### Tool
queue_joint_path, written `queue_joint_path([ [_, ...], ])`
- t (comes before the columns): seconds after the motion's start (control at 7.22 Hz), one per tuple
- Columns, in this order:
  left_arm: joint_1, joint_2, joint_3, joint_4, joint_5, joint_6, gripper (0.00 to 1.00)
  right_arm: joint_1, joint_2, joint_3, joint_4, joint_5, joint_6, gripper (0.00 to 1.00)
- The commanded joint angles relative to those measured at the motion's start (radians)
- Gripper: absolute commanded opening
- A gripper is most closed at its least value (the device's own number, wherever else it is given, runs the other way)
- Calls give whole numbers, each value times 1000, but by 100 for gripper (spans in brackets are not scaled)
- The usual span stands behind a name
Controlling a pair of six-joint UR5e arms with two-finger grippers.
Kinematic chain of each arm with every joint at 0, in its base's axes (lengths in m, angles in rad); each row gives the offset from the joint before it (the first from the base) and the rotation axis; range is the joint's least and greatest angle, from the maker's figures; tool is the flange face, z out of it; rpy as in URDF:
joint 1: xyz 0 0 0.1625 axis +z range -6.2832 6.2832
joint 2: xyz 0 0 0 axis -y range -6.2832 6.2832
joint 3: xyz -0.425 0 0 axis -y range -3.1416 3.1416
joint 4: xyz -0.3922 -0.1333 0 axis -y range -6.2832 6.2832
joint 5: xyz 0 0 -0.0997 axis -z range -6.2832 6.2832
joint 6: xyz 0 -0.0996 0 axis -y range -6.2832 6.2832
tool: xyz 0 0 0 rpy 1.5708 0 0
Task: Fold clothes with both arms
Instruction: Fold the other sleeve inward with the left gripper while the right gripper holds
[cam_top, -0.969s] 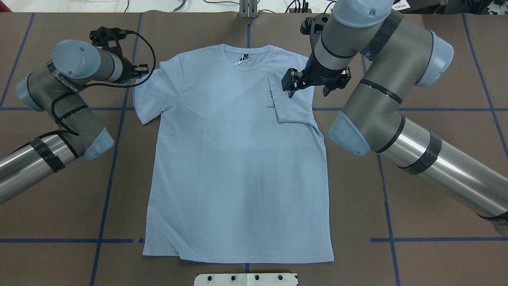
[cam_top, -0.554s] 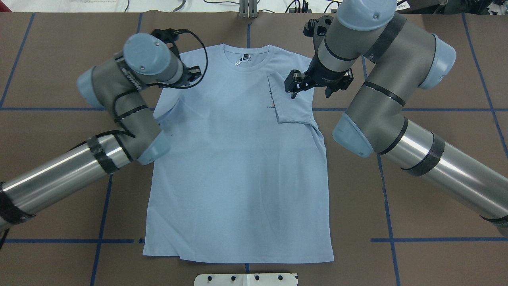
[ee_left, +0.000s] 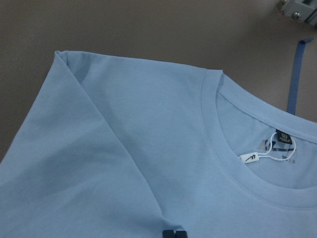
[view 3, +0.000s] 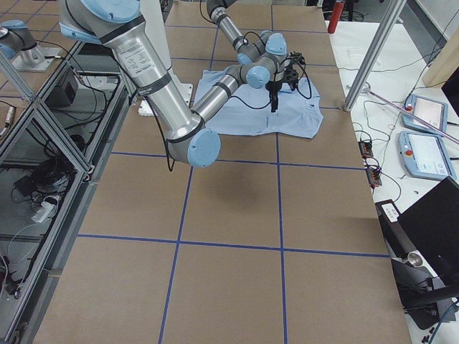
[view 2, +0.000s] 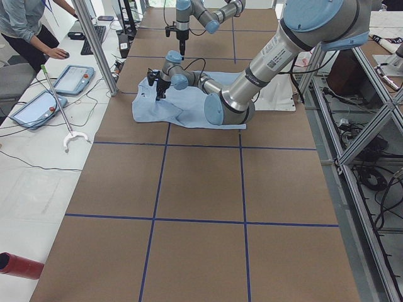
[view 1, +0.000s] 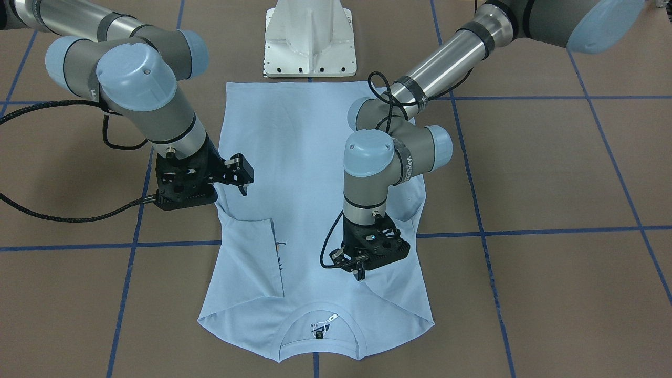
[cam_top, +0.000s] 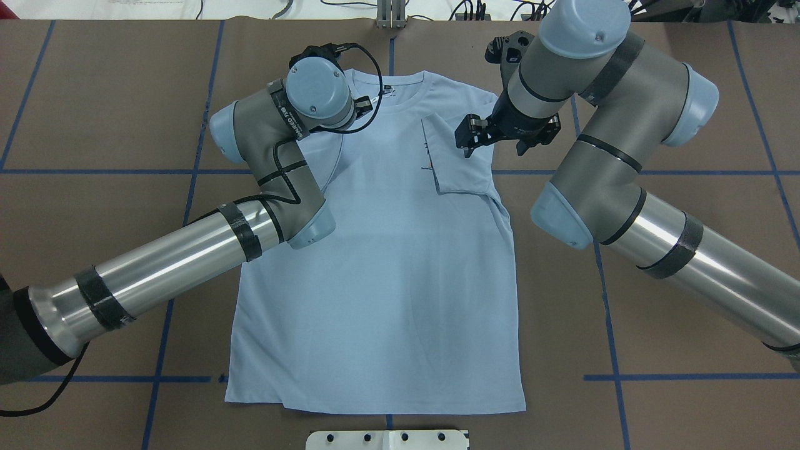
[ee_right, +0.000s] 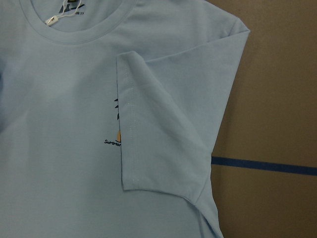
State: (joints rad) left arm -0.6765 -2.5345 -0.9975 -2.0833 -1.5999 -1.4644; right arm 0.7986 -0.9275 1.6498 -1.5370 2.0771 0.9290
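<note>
The pale blue T-shirt (cam_top: 387, 281) lies flat, collar (cam_top: 409, 79) at the table's far side. Its sleeve on the overhead view's right (cam_top: 459, 162) is folded in over the chest print (ee_right: 116, 134). My right gripper (cam_top: 492, 145) hangs open well above that folded sleeve and holds nothing. My left gripper (view 1: 359, 272) is shut on the other sleeve's cloth and stands low over the chest beside the collar. In the left wrist view a diagonal crease (ee_left: 109, 134) runs down to the shut fingertips (ee_left: 173, 233). From overhead the wrist hides the left gripper.
The white pedestal base (view 1: 310, 42) stands at the hem end of the shirt. Blue tape lines (cam_top: 187, 187) cross the brown table. A person (view 2: 25, 25) sits at a side desk with tablets (view 2: 72, 78). A metal post (cam_top: 390, 15) stands at the far edge.
My left arm has swung from the table's left in over the shirt, carrying the sleeve toward the collar. The right gripper has shifted slightly right and stays open.
</note>
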Motion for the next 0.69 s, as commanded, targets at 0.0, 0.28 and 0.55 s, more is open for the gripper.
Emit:
queue_joint_path([
  [0.0, -11, -1, -18, -43, -4, 10, 100, 1, -1, -2, 2, 0, -2, 100],
  [0.28, -18, 57, -109, -35, -104, 15, 100, 1, -4, 8, 5, 0, -1, 100],
  [0.55, -15, 315, -428, -18, -127, 83, 100, -25, -46, 97, 18, -12, 96, 100],
])
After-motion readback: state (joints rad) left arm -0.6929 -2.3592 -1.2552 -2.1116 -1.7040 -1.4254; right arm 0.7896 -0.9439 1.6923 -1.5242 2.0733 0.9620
